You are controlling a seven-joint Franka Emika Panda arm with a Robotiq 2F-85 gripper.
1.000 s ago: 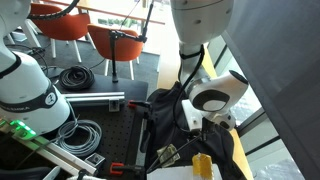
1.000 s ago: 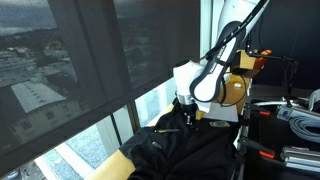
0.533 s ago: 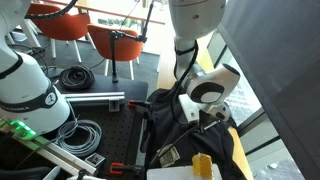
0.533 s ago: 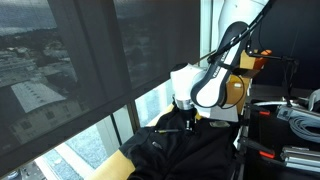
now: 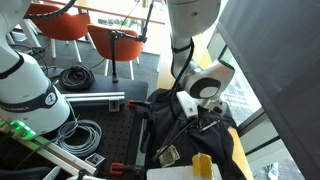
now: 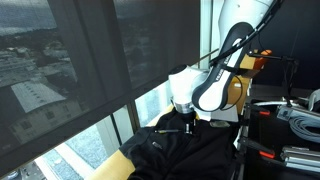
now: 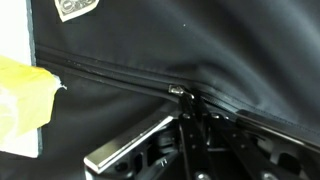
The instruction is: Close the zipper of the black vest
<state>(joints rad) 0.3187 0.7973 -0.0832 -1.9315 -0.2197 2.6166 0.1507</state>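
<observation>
The black vest (image 5: pixel 170 120) lies crumpled on a yellow pad, and it shows in both exterior views (image 6: pixel 185 150). In the wrist view the vest (image 7: pixel 210 40) fills the frame, with its zipper line (image 7: pixel 110 77) running from the left to a small metal slider (image 7: pixel 180 90). My gripper (image 7: pixel 189 104) is shut, with its fingertips pinched right at the slider's pull. In the exterior views the gripper (image 5: pixel 197 117) (image 6: pixel 186 123) points down into the vest's upper part.
The yellow pad (image 7: pixel 20 100) (image 6: pixel 120 160) shows beside the vest. A white label (image 7: pixel 78 8) is on the fabric. A window pane (image 6: pixel 90 70) stands close behind. Coiled cables (image 5: pixel 75 75), a second robot base (image 5: pixel 25 90) and orange chairs (image 5: pixel 110 40) are nearby.
My gripper has shifted a little along the vest with the slider pinched, upward in the first exterior view and downward in the second. The vest fabric has barely moved.
</observation>
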